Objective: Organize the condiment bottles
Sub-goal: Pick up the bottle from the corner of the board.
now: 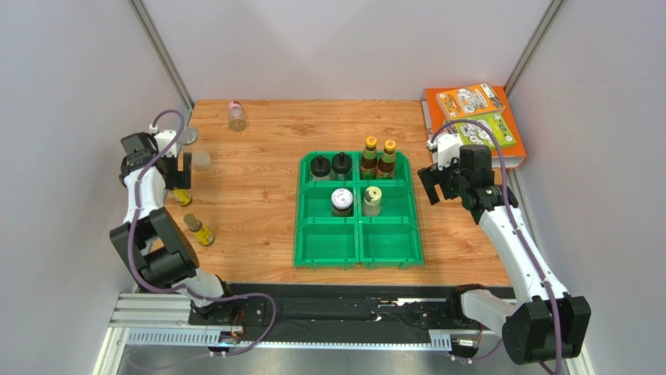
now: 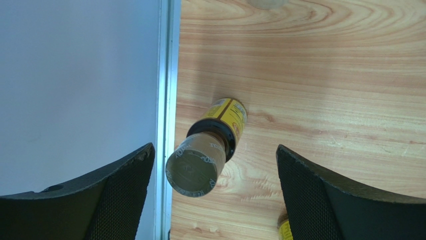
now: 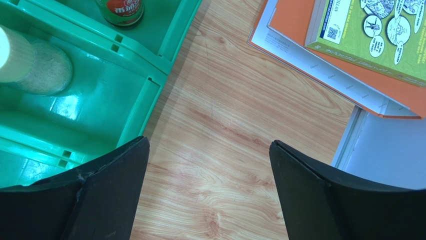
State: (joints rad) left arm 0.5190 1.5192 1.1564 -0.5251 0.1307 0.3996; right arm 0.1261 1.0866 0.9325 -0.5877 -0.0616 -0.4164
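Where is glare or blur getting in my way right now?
Right wrist: bright glare on the floor of the green bin beside the pale-capped jar; the books are sharp. Left wrist: no glare; the yellow-labelled bottle looms large near the lens, cap lettering still legible, faint shadow on the wood. Top external: even light, soft shadows, no glare.

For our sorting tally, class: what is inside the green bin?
Green bin, far row: two black-capped jars left, two tall bottles right. Middle row: a silver-capped jar left, a pale-capped jar right. Near row: nothing visible. The floor under each bottle is covered.
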